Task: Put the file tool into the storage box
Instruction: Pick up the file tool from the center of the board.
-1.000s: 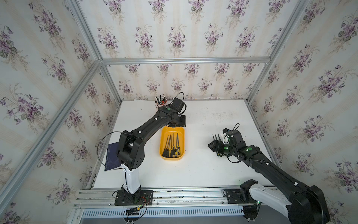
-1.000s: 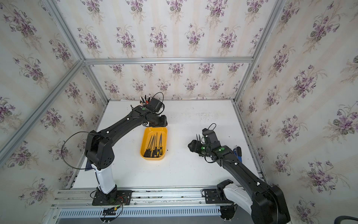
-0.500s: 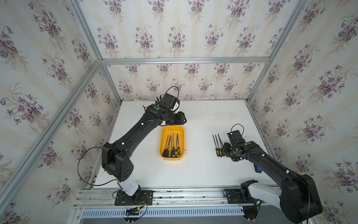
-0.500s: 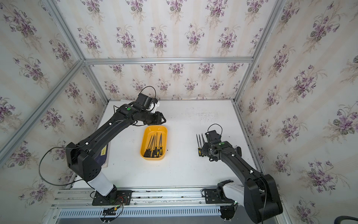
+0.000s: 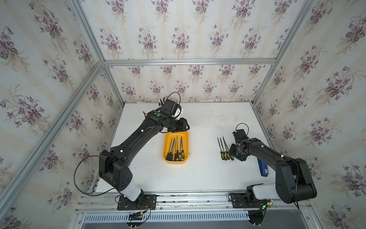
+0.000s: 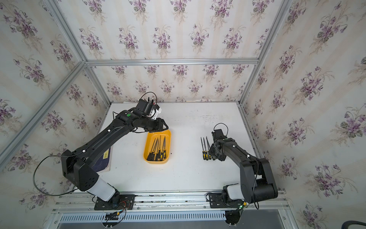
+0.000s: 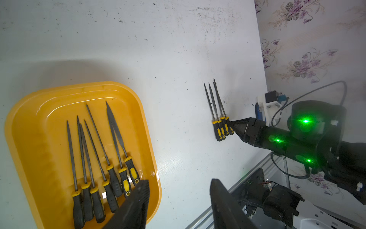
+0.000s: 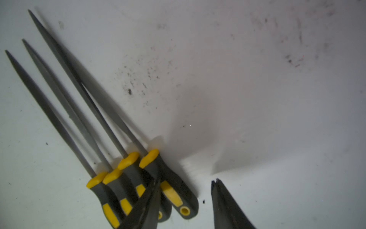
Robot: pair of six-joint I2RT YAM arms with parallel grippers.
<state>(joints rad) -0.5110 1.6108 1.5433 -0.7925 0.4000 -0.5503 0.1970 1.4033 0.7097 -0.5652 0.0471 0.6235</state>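
On the white table [image 5: 208,119], the right arm [image 5: 267,152] has come down within the last second to the loose files, which lie well apart from the yellow box [image 5: 164,146] on that arm's side. The left arm [image 5: 136,136] reaches to the box's far end. The box already holds a row of files [image 5: 176,148], and four more [image 5: 224,148] wait outside it. The left gripper [image 7: 179,181] hangs over the box with its fingers wide and empty. The right gripper [image 8: 186,182] has narrowed and now straddles the outermost file [image 8: 172,192], the one farthest from the box. One finger [image 8: 146,206] is over the handles and the other [image 8: 223,202] is on bare table, so nothing is held yet. A pinch looks imminent, with the carry to the box to follow.
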